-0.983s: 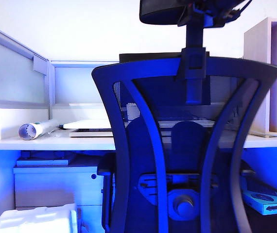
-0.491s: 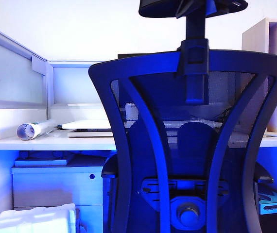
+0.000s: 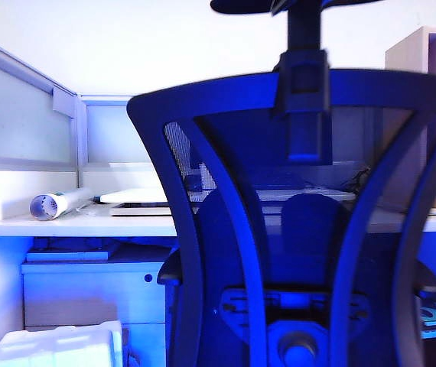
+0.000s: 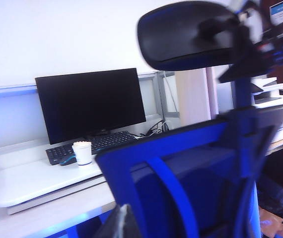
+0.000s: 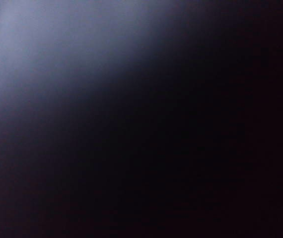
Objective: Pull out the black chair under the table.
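Before pale table (image 3: 73,225), black chair (image 3: 294,229), grippers unseen

A dark, blurred surface fills the view, paler toward one corner.

Your exterior camera sits close behind the black chair (image 3: 294,229), facing the table (image 3: 80,225); your left wrist camera shares both; right wrist's is dark.

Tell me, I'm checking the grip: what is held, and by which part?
Right gripper sits at the headrest of the black chair; blur hides whether it grips. Left gripper, low beside it, holds nothing visible.
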Motion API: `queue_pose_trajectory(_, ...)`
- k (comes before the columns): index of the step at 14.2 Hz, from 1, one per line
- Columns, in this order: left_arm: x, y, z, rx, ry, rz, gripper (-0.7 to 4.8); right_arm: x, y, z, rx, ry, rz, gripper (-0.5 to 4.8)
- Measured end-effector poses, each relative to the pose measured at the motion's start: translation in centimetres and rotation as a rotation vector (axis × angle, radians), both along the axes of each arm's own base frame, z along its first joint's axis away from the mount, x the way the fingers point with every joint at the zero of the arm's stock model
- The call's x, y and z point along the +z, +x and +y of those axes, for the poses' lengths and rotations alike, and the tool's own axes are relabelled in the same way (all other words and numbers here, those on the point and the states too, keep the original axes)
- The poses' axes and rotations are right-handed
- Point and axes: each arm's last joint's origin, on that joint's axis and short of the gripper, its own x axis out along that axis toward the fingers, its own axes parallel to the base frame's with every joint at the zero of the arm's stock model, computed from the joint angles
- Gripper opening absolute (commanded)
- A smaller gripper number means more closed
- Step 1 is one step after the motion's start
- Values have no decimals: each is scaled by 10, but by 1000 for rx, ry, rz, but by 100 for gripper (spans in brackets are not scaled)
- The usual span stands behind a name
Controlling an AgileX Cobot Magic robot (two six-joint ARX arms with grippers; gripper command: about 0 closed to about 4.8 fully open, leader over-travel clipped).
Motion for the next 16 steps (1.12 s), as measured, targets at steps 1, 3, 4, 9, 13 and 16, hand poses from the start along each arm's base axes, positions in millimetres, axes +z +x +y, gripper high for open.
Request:
queue_pose_trajectory(1, 0, 0, 0, 0, 0, 0, -2, 2, -9, -3, 9, -9, 15, -6)
queue_pose_trajectory(3, 0, 0, 0, 0, 0, 0, -2, 12, -43, -15, 55, -27, 69, -7)
queue_pose_trajectory(4, 0, 0, 0, 0, 0, 1, -2, 15, -62, -20, 85, -33, 96, -6)
queue_pose_trajectory(9, 0, 0, 0, 0, 0, 1, -2, 19, -88, -20, 152, -41, 131, -6)
queue_pose_trajectory(13, 0, 0, 0, 0, 0, 0, -2, 18, -82, -17, 147, -51, 111, -6)
queue_pose_trajectory(16, -1, 0, 0, 2, -1, 8, -2, 17, -82, -17, 145, -52, 110, -6)
